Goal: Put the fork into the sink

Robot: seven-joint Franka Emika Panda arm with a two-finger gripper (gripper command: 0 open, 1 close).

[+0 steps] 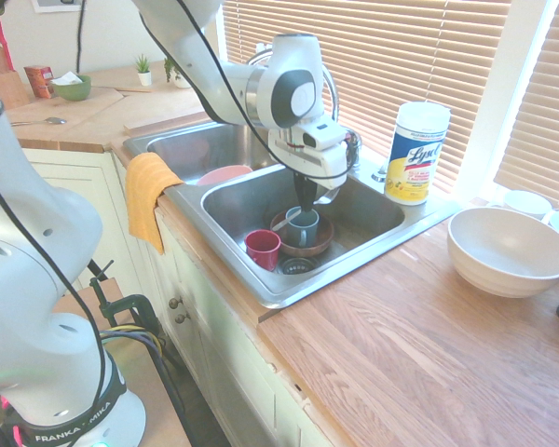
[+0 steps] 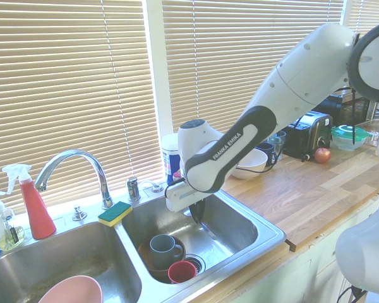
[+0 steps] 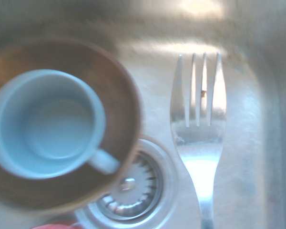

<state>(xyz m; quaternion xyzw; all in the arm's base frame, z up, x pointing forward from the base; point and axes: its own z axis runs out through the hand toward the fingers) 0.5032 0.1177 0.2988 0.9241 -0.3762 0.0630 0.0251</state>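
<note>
The fork (image 3: 199, 138), silver with four tines, shows in the wrist view, rising from the picture's lower edge over the steel floor of the sink (image 1: 261, 279). Both exterior views show part of it. My gripper (image 1: 304, 207) hangs low inside the right basin with its fingers shut, just above a grey-blue mug (image 1: 303, 226) that stands in a brown bowl (image 1: 319, 244). From the other side, the gripper (image 2: 198, 222) is beside the mug (image 2: 164, 249), inside the sink (image 2: 265, 237). The dark drain strainer (image 3: 133, 186) lies between bowl and fork.
A red cup (image 1: 262, 248) stands in the same basin by the drain. A pink bowl (image 2: 69, 291) lies in the left basin. The faucet (image 2: 76, 165) and a sponge (image 2: 115, 213) are behind the divider. A Lysol canister (image 1: 415, 152) and white bowl (image 1: 508, 250) stand on the counter.
</note>
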